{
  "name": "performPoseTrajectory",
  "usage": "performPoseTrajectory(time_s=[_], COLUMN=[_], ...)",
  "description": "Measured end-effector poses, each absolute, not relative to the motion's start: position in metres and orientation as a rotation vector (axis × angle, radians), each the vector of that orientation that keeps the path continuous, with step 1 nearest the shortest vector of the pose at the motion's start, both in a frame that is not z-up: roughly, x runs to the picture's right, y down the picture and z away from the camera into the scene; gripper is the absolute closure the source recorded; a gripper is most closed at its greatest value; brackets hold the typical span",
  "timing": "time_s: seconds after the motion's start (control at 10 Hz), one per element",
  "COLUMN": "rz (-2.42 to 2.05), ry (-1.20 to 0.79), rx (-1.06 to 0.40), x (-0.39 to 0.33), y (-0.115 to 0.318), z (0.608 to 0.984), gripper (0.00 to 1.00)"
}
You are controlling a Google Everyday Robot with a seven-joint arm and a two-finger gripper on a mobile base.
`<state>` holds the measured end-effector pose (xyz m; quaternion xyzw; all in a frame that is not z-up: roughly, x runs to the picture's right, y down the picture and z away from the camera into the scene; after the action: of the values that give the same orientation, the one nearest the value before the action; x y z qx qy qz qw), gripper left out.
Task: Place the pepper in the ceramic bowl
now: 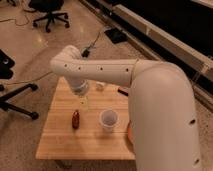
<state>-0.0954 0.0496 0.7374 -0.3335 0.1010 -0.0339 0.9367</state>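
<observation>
The gripper [83, 100] hangs over the pale wooden table [55, 137], jaws spread wide and holding nothing. Just below and slightly left of the jaws lies the pepper [75, 119], slim, glossy, dark red-brown. A translucent, round plastic cup [109, 120] stands to their right. Farther right, the orange-red ceramic bowl [129, 132] shows only a sliver behind the smooth white arm [150, 95].
</observation>
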Motion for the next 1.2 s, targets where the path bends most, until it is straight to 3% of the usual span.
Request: performPoseTrajectory(time_s=[1.2], rz=[0.007], ry=[0.252], rx=[-0.669], x=[-0.11], y=[0.064], z=[0.767], gripper=[0.2])
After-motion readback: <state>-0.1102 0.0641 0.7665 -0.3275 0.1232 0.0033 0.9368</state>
